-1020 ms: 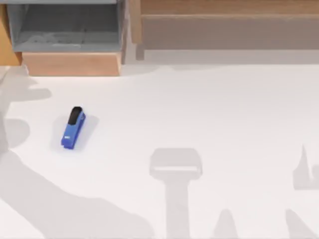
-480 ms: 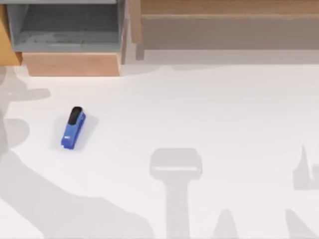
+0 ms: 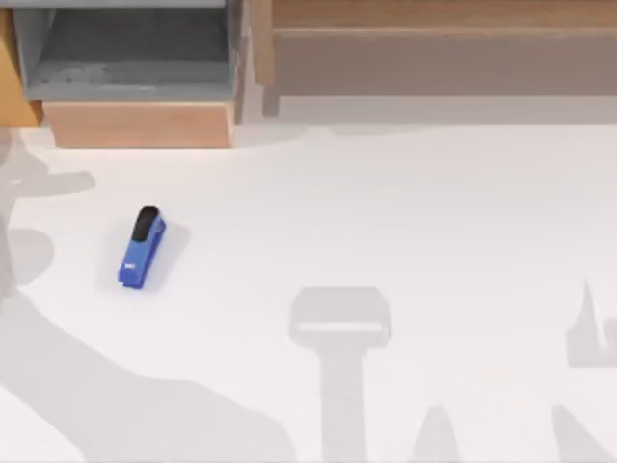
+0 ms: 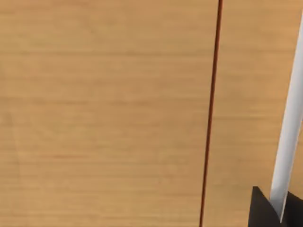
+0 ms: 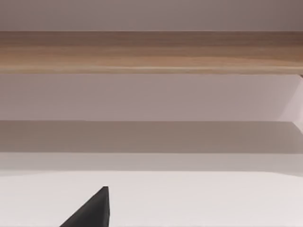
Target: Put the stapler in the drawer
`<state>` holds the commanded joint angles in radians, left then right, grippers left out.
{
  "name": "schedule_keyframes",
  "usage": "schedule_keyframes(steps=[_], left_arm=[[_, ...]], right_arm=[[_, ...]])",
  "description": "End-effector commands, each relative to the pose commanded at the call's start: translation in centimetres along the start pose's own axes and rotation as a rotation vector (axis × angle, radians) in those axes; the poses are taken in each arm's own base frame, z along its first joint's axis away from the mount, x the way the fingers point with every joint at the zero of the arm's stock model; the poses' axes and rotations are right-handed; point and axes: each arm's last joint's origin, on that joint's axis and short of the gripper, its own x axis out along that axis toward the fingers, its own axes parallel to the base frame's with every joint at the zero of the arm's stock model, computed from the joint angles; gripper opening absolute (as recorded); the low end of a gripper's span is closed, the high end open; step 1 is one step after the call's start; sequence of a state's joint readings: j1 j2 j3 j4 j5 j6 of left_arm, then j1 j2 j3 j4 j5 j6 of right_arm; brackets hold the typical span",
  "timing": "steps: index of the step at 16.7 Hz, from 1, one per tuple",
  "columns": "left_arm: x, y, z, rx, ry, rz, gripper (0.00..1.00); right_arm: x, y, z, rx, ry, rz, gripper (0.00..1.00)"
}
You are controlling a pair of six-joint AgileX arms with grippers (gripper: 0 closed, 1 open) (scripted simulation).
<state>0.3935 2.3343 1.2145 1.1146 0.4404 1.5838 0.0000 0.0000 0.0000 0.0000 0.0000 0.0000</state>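
Note:
The blue stapler [image 3: 142,249] lies flat on the white table at the left, its black end pointing toward an open grey compartment. The drawer [image 3: 125,58] stands shut at the far left, beside the open grey compartment. A dark tip of my left gripper [image 4: 263,213] sits close against a light-wood surface [image 4: 104,113]. A dark tip of my right gripper [image 5: 93,211] hangs above the white table, facing a long wooden ledge [image 5: 151,52]. Nothing touches the stapler.
A long wooden cabinet [image 3: 434,48] runs along the far edge to the right of the drawer. Arm shadows lie across the table's left side and near edge. White tabletop [image 3: 405,212] spreads between the stapler and the right side.
The arm shadow at the table's left edge has shifted slightly. The stapler and the drawer have not moved.

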Motion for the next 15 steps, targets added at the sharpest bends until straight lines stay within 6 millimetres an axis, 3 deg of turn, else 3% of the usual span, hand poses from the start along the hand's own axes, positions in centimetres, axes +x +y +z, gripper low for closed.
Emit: schedule_keyframes(steps=[4, 11, 15], left_arm=[[-0.9, -0.4, -0.3, -0.011, 0.007, -0.014, 0.00], [-5.8, -0.5, -0.2, -0.014, 0.003, -0.018, 0.00], [-6.4, -0.5, -0.1, -0.013, 0.003, -0.017, 0.00]], right_arm=[[0.0, 0.0, 0.0, 0.000, 0.000, 0.000, 1.00], [0.0, 0.0, 0.0, 0.000, 0.000, 0.000, 1.00], [0.0, 0.0, 0.0, 0.000, 0.000, 0.000, 1.00]])
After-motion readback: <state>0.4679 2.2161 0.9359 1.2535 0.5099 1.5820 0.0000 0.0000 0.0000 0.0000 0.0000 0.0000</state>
